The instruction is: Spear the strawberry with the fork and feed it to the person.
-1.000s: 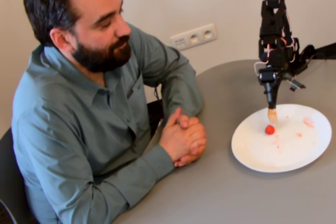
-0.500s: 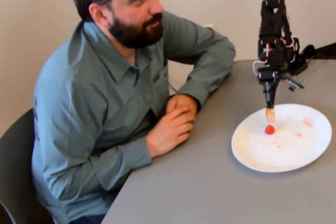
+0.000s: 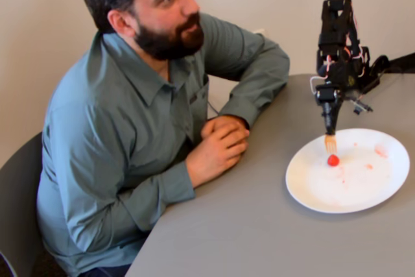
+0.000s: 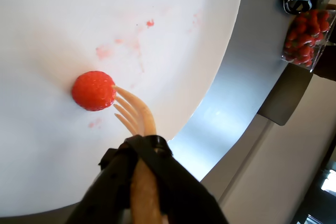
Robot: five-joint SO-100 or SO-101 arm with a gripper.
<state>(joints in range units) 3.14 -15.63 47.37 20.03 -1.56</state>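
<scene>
The strawberry (image 3: 333, 159) is a small red piece lying on the left part of the white plate (image 3: 311, 192). The black arm hangs over the plate, and my gripper (image 3: 331, 121) is shut on the pale orange fork (image 3: 331, 143), prongs down. In the wrist view the fork (image 4: 137, 116) juts from the gripper (image 4: 142, 148), and its top prong tip touches the right side of the strawberry (image 4: 93, 91). The person (image 3: 130, 128), bearded and in a grey-green shirt, sits at the left with hands clasped on the table, looking toward the arm.
The grey table (image 3: 246, 231) holds the plate (image 4: 52, 24), which has faint pink juice smears. In the wrist view a clear box of more strawberries (image 4: 305, 38) stands beyond the plate at the upper right. The person's hands (image 3: 220, 144) rest left of the plate.
</scene>
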